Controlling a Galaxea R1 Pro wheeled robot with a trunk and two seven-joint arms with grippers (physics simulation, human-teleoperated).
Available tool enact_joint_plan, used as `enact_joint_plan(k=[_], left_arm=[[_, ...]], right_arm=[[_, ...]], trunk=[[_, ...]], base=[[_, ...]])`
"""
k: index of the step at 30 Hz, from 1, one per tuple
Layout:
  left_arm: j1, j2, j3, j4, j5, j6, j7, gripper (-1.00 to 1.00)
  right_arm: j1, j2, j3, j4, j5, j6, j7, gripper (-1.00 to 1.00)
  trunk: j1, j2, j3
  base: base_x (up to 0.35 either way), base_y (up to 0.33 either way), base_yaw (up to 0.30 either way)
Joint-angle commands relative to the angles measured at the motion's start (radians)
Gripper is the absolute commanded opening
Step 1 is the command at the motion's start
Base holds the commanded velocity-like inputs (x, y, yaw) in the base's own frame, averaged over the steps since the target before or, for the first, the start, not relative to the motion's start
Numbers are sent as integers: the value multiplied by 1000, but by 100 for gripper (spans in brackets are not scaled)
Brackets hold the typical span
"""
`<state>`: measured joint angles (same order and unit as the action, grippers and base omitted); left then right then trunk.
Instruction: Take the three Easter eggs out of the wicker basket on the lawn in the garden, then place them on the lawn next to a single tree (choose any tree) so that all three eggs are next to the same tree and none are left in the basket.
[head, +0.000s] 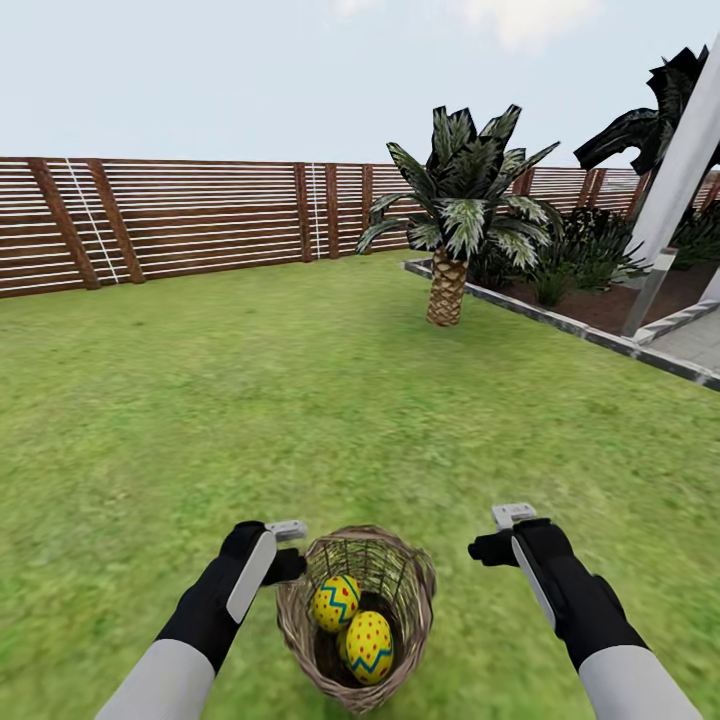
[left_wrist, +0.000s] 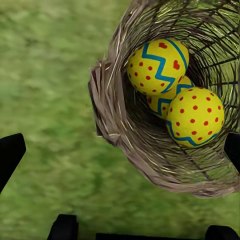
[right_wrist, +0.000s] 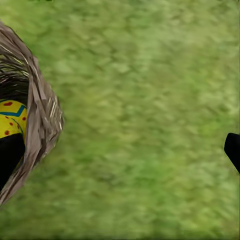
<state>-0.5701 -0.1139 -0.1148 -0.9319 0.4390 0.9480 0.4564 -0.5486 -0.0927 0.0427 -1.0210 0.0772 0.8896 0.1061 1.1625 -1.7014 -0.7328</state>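
Still unemptied, brown wicker basket (head: 356, 618) with yellow red-dotted Easter eggs (left_wrist: 172, 87); both end effectors spread.

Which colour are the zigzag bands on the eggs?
Blue, on the yellow Easter eggs; clearest in the left wrist view.

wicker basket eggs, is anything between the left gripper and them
Only the brown woven wicker basket's own wall. The left gripper sits beside the rim, outside it, and the yellow dotted Easter eggs lie down inside. The top is uncovered, so from above nothing visible blocks them.
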Motion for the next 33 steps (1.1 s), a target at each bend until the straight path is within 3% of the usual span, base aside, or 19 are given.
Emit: enact_joint_plan(k=[1, 8, 33], left_arm=[[-1, 1, -1, -1, 10, -2, 8, 100], [-1, 4, 23, -2, 10, -5, 8, 100], [-1, 6, 27, -2, 10, -3, 8, 100]], right_arm=[[-1, -1, 2, -1, 9, 5, 8, 100], [-1, -2, 3, -1, 9, 5, 7, 100], [-1, -7, 2, -1, 7, 5, 7, 100]], trunk=[[0, 0, -1], [0, 0, -1], [0, 0, -1]], base=[[302, 0, 0], [228, 0, 0], [50, 54, 0]])
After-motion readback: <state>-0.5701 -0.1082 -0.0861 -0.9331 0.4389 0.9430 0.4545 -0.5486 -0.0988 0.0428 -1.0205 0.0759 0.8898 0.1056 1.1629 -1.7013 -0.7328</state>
